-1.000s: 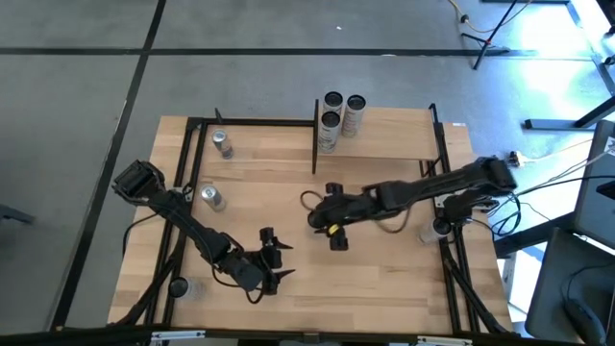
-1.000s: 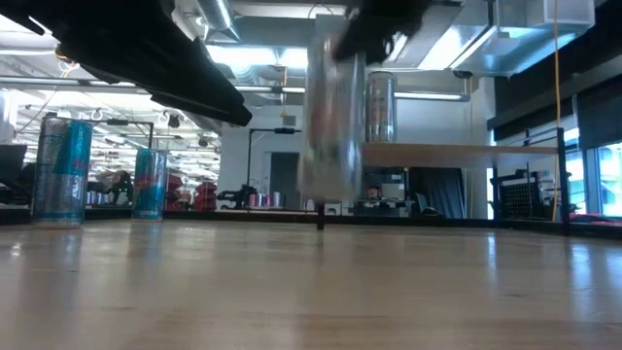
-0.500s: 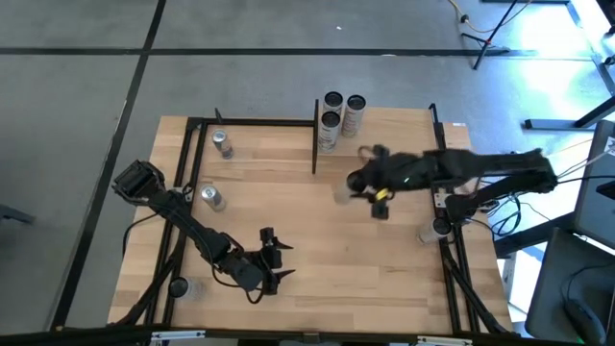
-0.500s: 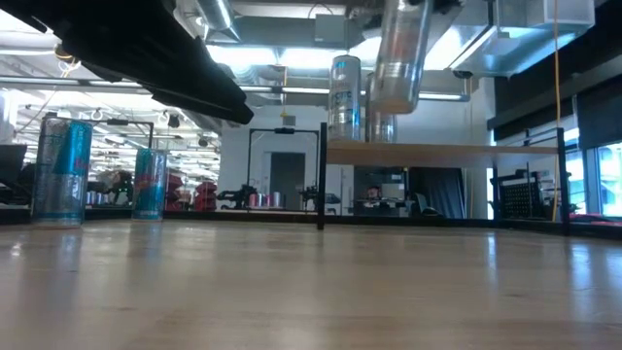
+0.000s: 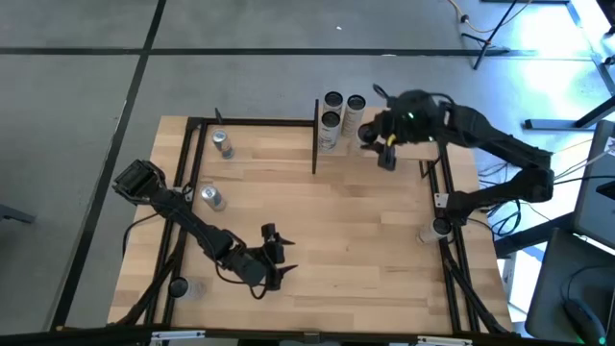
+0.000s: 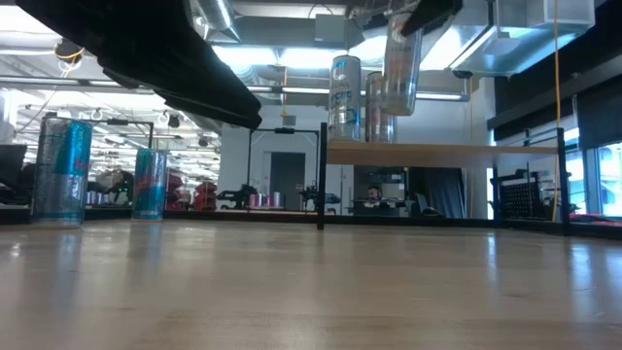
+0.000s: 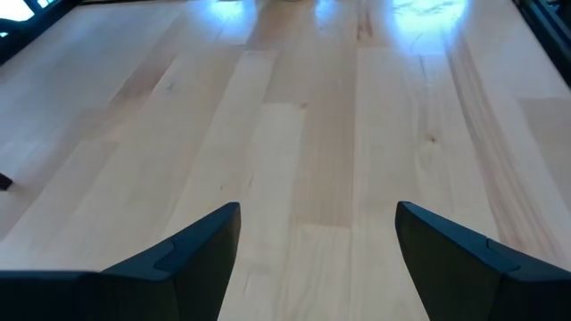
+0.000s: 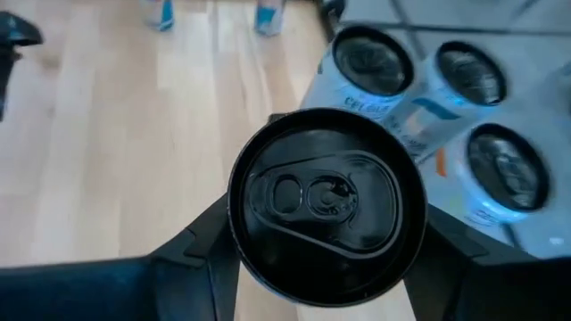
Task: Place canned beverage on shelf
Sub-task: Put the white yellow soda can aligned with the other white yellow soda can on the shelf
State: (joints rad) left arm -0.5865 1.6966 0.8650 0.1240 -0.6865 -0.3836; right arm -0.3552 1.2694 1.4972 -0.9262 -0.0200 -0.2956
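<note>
The right pincer [image 5: 377, 144] has swung up from mid-counter to the far right corner in the last second, carrying the can [image 8: 326, 217] with it; it now hangs above the shelf [image 6: 442, 152], clear of the board. That puts the carry nearly done: by my reading only the lowering and letting go remain.

The pincer is clenched on the can, one finger on each side of its body. Just beyond the pincer three cans [image 8: 442, 102] already stand on the shelf, close together, so the free spot is beside them.

The held can is upright, slim, with a dark lid and unopened tab; in the low view its body looks pale.

The left pincer [image 5: 278, 259] waits released, low over the near counter [image 7: 294, 134], holding nothing.
</note>
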